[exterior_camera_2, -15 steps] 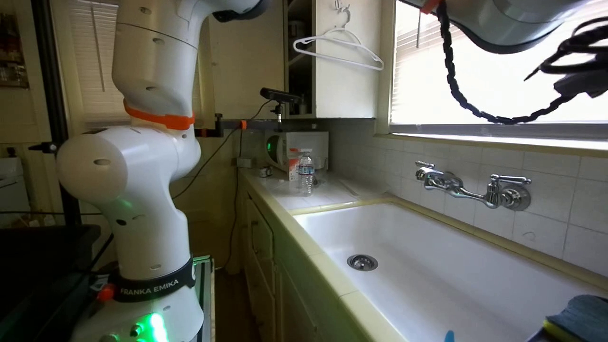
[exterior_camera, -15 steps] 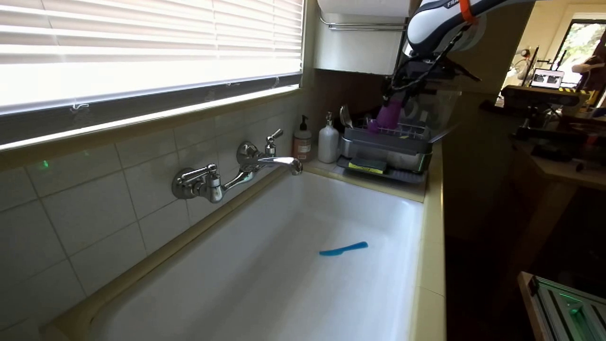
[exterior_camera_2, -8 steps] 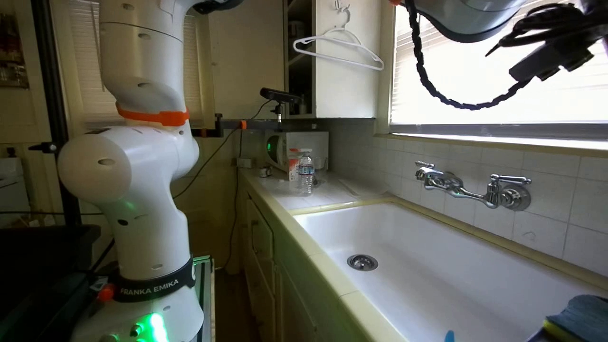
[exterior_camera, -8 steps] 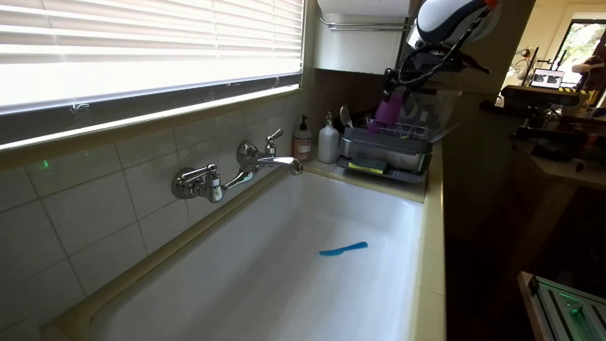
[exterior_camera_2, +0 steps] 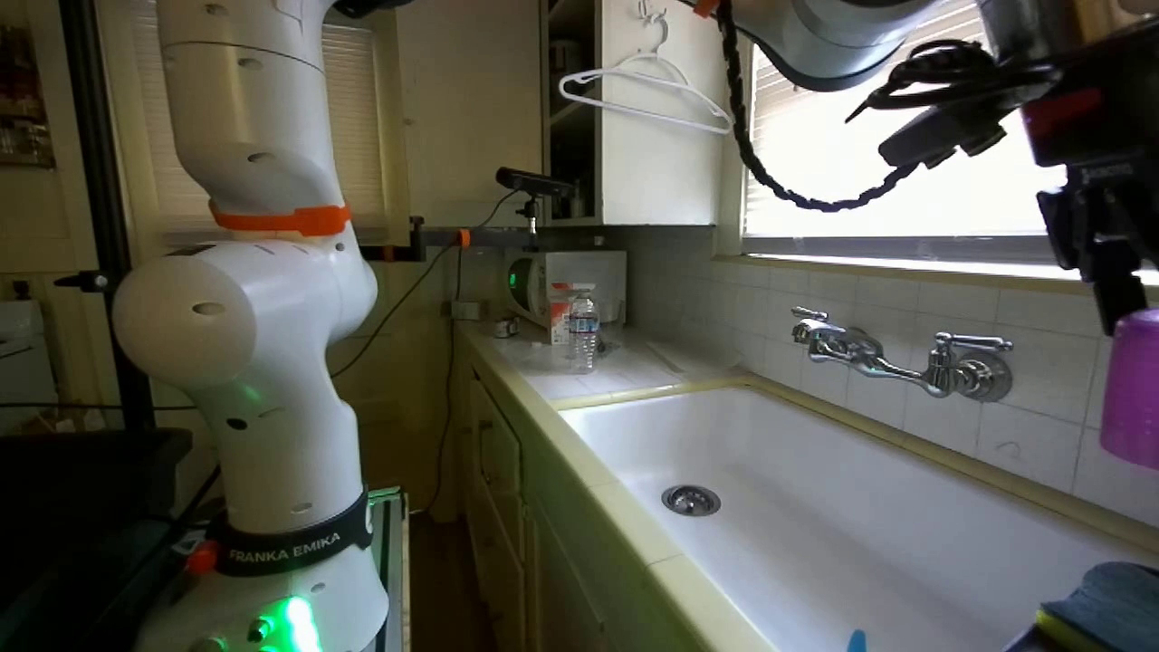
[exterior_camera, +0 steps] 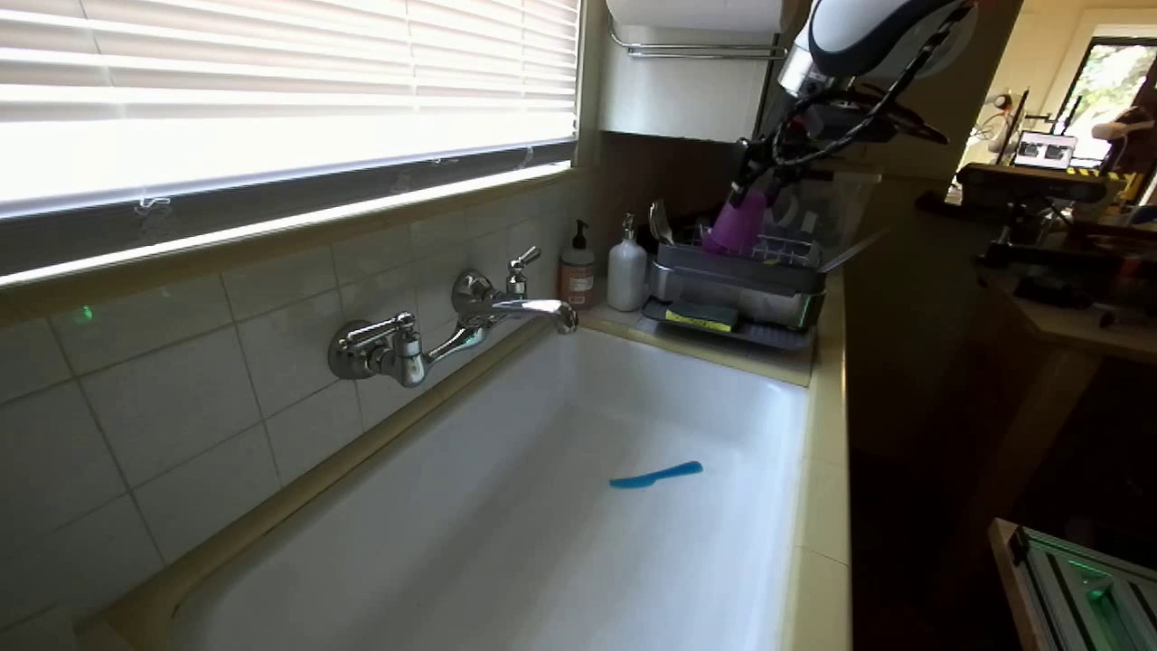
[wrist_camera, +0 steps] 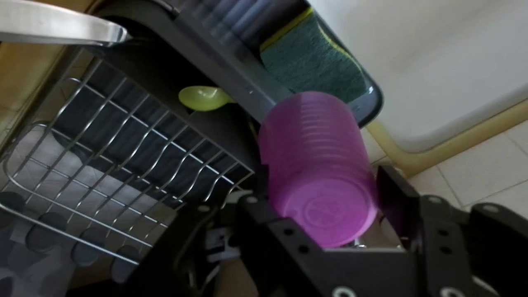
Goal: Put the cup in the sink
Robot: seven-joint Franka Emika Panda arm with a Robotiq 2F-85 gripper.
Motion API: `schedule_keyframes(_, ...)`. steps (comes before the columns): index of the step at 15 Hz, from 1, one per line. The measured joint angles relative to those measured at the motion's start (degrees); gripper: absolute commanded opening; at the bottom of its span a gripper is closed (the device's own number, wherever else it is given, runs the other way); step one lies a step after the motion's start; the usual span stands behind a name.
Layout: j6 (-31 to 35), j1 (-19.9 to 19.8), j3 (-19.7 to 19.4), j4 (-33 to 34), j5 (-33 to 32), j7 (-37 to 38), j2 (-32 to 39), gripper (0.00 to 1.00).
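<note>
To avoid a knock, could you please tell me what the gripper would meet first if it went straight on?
Probably the grey dish rack: the gripper points down at it, held cup leading, but depth is unclear and the sponge might come first.

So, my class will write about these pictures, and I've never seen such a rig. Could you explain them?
It is a robot arm whose gripper pinches things. Two pictures look across the white sink from outside the machine, at different spots; the third is taken from the wrist, looking along the gripper. That close one shows it holding a purple cup, base facing us, near a grey dish rack. A sponge lies at the rack's foot, and two pump bottles stand beside it. Inside the sink lies a blue knife. The task is putting the cup there.
</note>
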Motion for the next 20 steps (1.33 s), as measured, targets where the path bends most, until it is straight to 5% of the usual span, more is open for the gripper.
schedule_keyframes(10,-0.96,3.95,3.95,-6.30,0.66,-4.22,-1.36,0.40)
schedule_keyframes(11,-0.95,4.34,4.35,-6.67,0.66,-4.24,-1.25,0.65)
schedule_keyframes(18,-0.95,5.19,5.05,-7.30,0.66,-4.24,-0.84,0.65)
schedule_keyframes(19,-0.95,5.19,5.05,-7.30,0.66,-4.25,-0.84,0.40)
schedule_keyframes(20,-0.95,5.19,5.05,-7.30,0.66,-4.25,-0.84,0.40)
